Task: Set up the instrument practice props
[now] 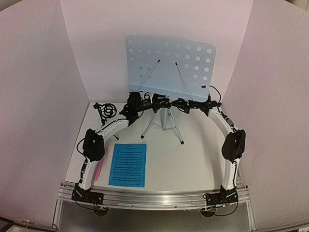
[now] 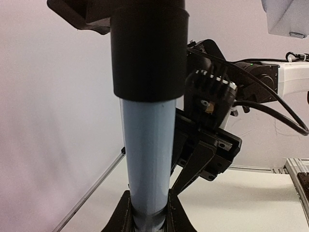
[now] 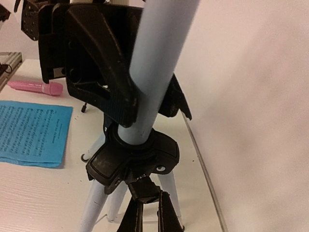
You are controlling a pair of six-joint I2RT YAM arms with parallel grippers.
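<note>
1. Pale-blue pole [image 2: 147, 159] of the music stand [image 1: 170, 60] runs straight up between the pads of my left claw [image 2: 148, 218]. That claw is pressed onto the pole just above the tripod hub [image 3: 133, 157], I judge to steady the shaft low down, where it will not lever over.
2. My right claw [image 3: 148, 215] comes in from the opposite side, near the hub. Its fingers sit close together, but I cannot tell whether they pinch a strut or only hover.
3. Holding from both sides makes sense to me, since the perforated desk is wide and looks top-heavy on thin silver legs [image 1: 176, 130].
4. The stand is upright at the back middle of the table [image 1: 193, 164].
5. The other props wait at the left:
   - a bright-blue sheet-music page [image 1: 127, 165] lies flat at the near left;
   - the pink microphone [image 1: 99, 170] lies just beside its left edge, partly under my left arm;
   - the black mic stand [image 1: 106, 110] is in the back-left corner.
6. White walls [image 1: 38, 96] close in on three sides. Open table lies right of the page and in front of the legs. One leg splays toward the page, so any shift of the stand should mind that foot.
</note>
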